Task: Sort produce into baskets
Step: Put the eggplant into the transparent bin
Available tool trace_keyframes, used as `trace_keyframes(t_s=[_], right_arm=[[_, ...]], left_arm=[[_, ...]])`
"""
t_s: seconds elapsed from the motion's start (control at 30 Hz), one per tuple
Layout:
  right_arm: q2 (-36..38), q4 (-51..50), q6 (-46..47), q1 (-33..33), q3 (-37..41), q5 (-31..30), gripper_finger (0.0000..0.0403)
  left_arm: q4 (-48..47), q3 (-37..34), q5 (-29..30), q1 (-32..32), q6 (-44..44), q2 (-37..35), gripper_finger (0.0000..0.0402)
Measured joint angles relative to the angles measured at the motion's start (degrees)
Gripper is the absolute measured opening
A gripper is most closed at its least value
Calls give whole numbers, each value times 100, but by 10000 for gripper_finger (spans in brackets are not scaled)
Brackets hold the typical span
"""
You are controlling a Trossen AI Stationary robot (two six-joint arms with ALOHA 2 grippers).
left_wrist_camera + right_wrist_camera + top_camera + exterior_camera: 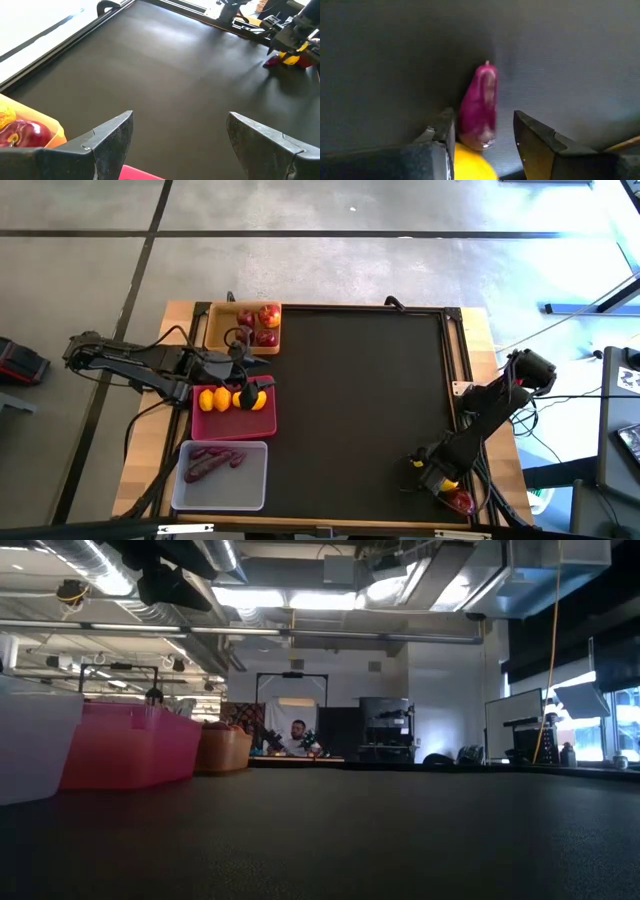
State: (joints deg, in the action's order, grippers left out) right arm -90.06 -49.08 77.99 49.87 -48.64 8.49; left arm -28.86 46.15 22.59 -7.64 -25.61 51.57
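A black mat (360, 400) covers most of the wooden table (487, 330), and the three trays stand in a column along its left edge. The tan wood-coloured tray (218, 330) is farthest back and holds dark-red apples (262, 318); in the left wrist view one apple (22, 134) shows inside a corner of that tray. The magenta-pink tray (228, 423) sits in the middle with yellow lemons (215, 399) in it, and the translucent greyish-white tray (222, 482) is nearest the front edge, holding slim dark-purple roots (210, 463). In the low view the same three trays line up at the left, white in front, pink behind it, tan farthest back, and a person sits at a desk in the room beyond the table. The left arm reaches in from the left over the trays, and the left gripper (252, 383) hangs over the back part of the pink tray, just above the lemons, its two fingers (107, 137) spread wide apart with nothing between them. The right arm bends down to the front right corner of the mat, where the right gripper (432, 473) is low over the surface. Its fingers (540, 142) stand partly apart on either side of a dark-purple root (479, 105) that lies on the mat, one finger just beside the root; whether they are pressing on it I cannot tell. A lemon (470, 162) lies right against the root's near end, between the fingers.
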Motion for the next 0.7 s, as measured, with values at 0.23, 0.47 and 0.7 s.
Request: trace_keyframes(t_s=[0.23, 0.47, 0.7], right_arm=[[-108, 3, -188, 0, 0, 9, 102], [-72, -23, -607, 2, -9, -373, 9], [-12, -52, -1290, -203, -395, -1188, 23]], left_arm=[[0, 0, 0, 0, 3, 0, 313], [6, 0, 0, 0, 46, 25, 313], [215, 0, -2, -31, 159, 238, 313]])
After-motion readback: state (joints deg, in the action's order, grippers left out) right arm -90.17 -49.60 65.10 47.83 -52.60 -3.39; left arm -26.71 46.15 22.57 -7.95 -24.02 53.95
